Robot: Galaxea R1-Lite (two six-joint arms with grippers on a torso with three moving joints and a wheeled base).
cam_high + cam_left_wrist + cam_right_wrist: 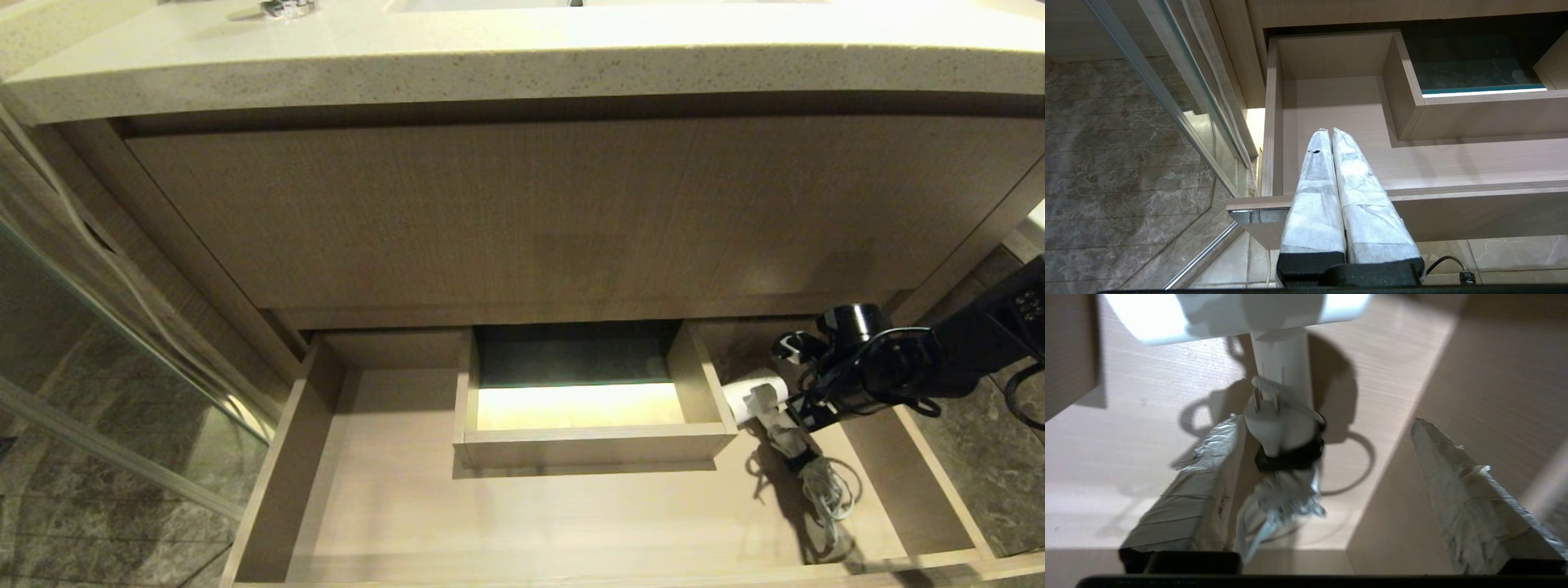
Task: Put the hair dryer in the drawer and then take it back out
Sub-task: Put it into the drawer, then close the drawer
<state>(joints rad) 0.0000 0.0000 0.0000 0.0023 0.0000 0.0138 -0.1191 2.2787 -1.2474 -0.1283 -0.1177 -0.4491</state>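
Head view, right of centre: the dryer (755, 398) lies on the floor of the open drawer (392, 490), in its right-hand bay just beside the boxed cutout (596, 445), body toward the cabinet and handle running down-frame to the bundled cord (824, 490); the long axis thus runs front to back. The right claw (804, 384) hangs directly over the handle, reaching in from the right edge of the frame. In the right wrist view its two wrapped fingers (1200, 490) stand spread and released, the handle, plug (1278, 428) and cord between them, nearer one finger; nothing is gripped. The left claw (1331, 134), clenched and empty, is parked outside the drawer's left front corner, well apart from the dryer. A stone surface (522, 65) caps the cabinet; dark tiled floor (98, 531) flanks it.
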